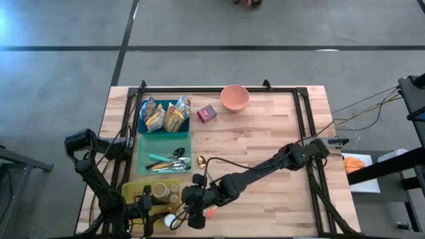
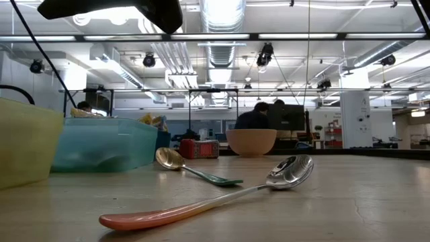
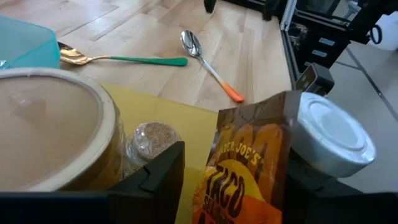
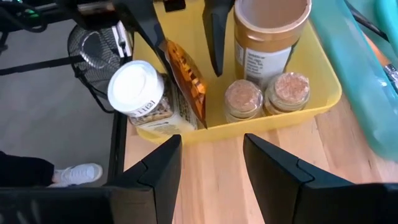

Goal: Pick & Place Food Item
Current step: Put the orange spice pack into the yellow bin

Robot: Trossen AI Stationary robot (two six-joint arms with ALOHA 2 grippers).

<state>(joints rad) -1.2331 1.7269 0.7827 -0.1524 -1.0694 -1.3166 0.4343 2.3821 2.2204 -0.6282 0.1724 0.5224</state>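
Taco packet (image 3: 245, 168) between left pincer (image 3: 233, 180) fingers

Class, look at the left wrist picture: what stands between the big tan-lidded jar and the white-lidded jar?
The taco seasoning pouch stands between the tan-lidded jar and the white-lidded jar, with a small spice jar too; the left wrist view shows it.

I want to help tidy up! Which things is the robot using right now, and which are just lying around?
In the job: taco seasoning packet; left pincer, its fingers either side of the packet; yellow bin.

Just lying about: orange-handled spoon; green-handled spoon; pink bowl; white-lidded jar.
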